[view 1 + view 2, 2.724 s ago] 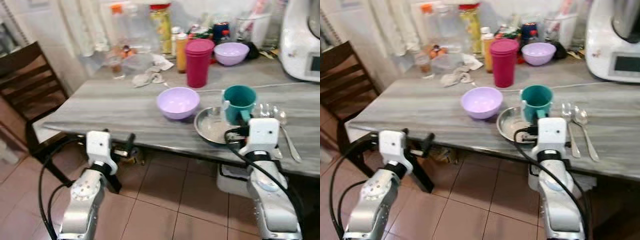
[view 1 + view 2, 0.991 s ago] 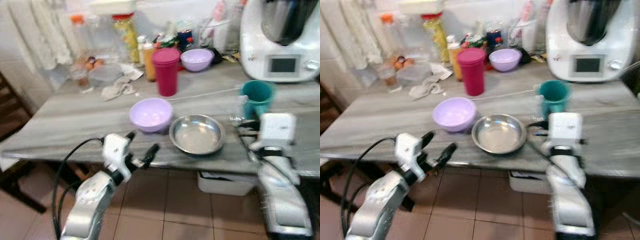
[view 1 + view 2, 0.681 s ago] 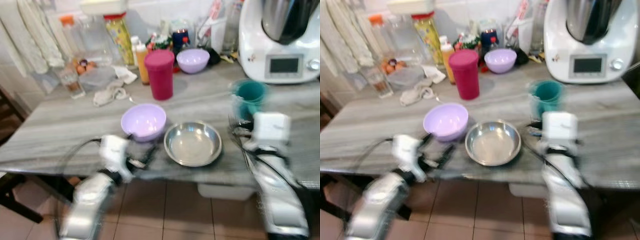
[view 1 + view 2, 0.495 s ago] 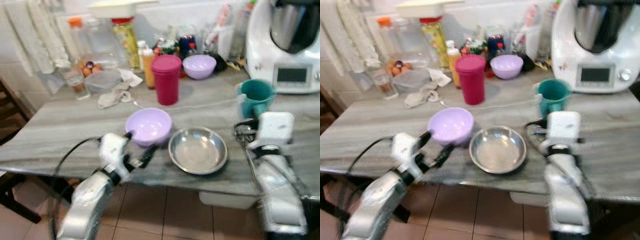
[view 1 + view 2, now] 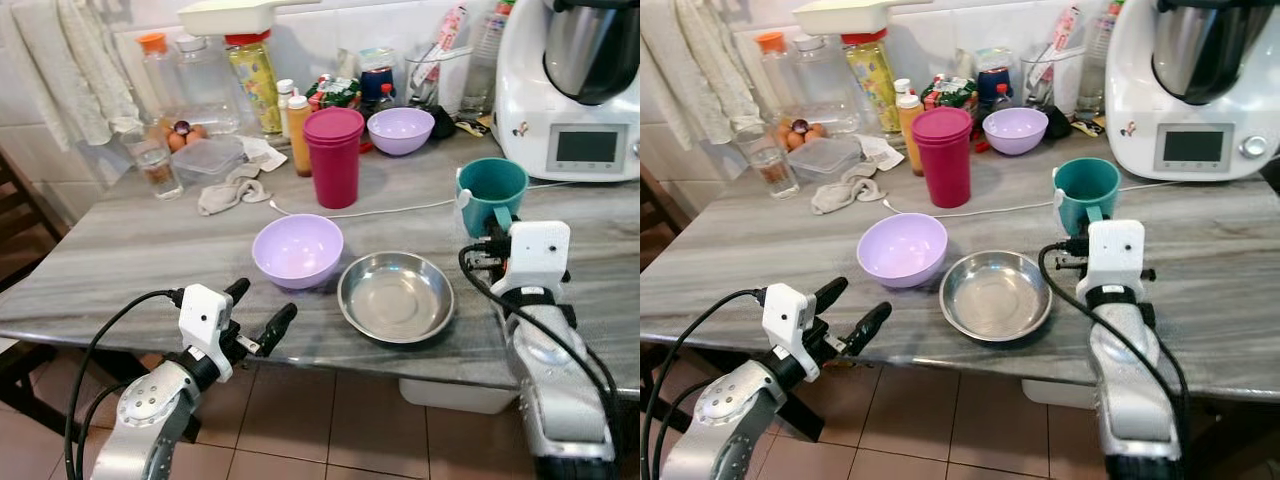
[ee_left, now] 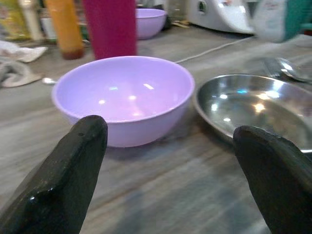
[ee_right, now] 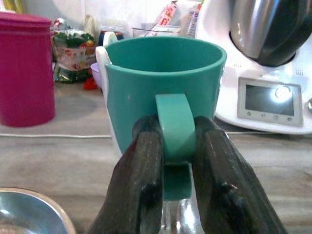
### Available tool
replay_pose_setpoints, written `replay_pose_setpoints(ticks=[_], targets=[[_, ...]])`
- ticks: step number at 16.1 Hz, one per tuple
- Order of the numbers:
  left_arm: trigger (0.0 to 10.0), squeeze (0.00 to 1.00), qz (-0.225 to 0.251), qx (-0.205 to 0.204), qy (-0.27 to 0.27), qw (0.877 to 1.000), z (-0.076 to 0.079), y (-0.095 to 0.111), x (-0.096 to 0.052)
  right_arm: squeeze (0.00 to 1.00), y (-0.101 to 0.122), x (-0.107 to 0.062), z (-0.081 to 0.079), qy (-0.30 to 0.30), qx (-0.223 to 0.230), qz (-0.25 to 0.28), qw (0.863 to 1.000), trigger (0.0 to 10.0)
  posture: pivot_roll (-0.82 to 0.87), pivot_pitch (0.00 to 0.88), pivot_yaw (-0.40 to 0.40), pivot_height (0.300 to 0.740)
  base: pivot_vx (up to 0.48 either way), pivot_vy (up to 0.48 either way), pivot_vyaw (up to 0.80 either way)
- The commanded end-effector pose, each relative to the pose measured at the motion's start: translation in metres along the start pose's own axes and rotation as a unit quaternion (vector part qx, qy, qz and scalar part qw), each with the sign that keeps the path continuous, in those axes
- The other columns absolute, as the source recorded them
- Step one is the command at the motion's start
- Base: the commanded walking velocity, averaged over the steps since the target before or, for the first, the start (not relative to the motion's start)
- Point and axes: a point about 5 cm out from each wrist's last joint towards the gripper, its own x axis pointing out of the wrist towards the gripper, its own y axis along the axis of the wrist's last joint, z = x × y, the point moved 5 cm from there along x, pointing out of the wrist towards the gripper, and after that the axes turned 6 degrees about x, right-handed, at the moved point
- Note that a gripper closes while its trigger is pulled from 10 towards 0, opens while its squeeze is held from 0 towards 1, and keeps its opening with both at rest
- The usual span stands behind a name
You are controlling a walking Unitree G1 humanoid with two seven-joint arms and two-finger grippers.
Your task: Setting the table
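Observation:
A teal mug [image 5: 491, 195] stands upright to the right of a shallow steel dish [image 5: 396, 297]. My right gripper [image 7: 176, 139] is shut on the mug's handle, one finger [image 7: 144, 165] on each side. Whether the mug rests on the grey table [image 5: 130, 250] I cannot tell. A lilac bowl [image 5: 297, 250] sits left of the dish, touching or nearly touching it. My left gripper [image 5: 855, 303] is open at the table's front edge, just before the lilac bowl [image 6: 122, 95], with nothing between its fingers.
At the back stand a pink tumbler [image 5: 333, 157], a second lilac bowl [image 5: 400, 130], bottles, a glass [image 5: 160, 170], a crumpled cloth [image 5: 230, 190] and a white kitchen machine [image 5: 570, 90]. A white cable [image 5: 390, 210] runs across the table. A dark chair [image 5: 15, 230] is at left.
The camera has swung right and closer. The mug, earlier above the steel dish, is now to its right in my right gripper. My left gripper has moved to the table edge by the lilac bowl.

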Motion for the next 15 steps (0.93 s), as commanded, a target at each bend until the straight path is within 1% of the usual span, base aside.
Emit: replay_pose_setpoints(ticks=[1,2,4,6,8,9,12,14,15], targets=[[10.0,0.0,-0.004,0.003,-0.015,1.0,0.001,0.002,-0.002,0.0,0.001,0.004,-0.007,0.024,0.005,0.003,1.0,10.0,-0.2,0.016,0.12,0.74,0.0,0.0,0.0],[10.0,0.0,-0.008,0.001,-0.021,1.0,0.002,0.0,-0.002,0.0,-0.002,0.005,-0.007,0.032,0.005,0.0,0.999,10.0,-0.2,0.016,0.124,0.74,0.0,0.0,0.0],[10.0,0.0,-0.009,0.001,-0.026,1.0,0.003,0.0,-0.003,0.0,-0.003,0.014,-0.01,0.051,0.002,-0.001,0.999,10.0,-0.2,0.021,0.128,0.74,0.0,0.0,0.0],[10.0,0.0,-0.009,0.001,-0.03,1.0,0.004,0.0,-0.002,0.0,-0.001,0.021,-0.019,0.074,0.006,0.002,0.997,10.0,-0.2,0.022,0.128,0.74,0.0,0.0,0.0],[10.0,0.0,-0.009,0.001,-0.031,0.999,0.004,-0.001,-0.002,0.0,0.0,0.025,-0.024,0.086,0.003,0.007,0.996,10.0,-0.19,0.023,0.127,0.74,0.0,0.0,0.0],[10.0,0.0,-0.01,0.001,-0.029,1.0,0.004,-0.001,-0.002,0.0,0.0,0.029,-0.029,0.102,0.01,0.005,0.995,10.0,-0.19,0.024,0.126,0.74,0.0,0.0,0.0],[10.0,0.0,-0.01,-0.002,-0.029,1.0,0.006,-0.004,-0.003,0.0,-0.008,0.038,-0.036,0.114,0.014,-0.004,0.993,10.0,-0.18,0.031,0.125,0.74,0.0,0.0,0.0],[10.0,0.0,-0.005,-0.006,-0.035,0.999,0.008,-0.003,-0.003,0.0,-0.013,0.039,-0.038,0.12,0.014,-0.01,0.993,10.0,-0.17,0.032,0.122,0.74,0.0,0.0,0.0],[10.0,0.0,0.0,-0.012,-0.046,0.999,0.011,-0.002,-0.003,0.0,-0.019,0.039,-0.038,0.124,0.022,-0.019,0.992,10.0,-0.17,0.032,0.121,0.74,0.0,0.0,0.0]])
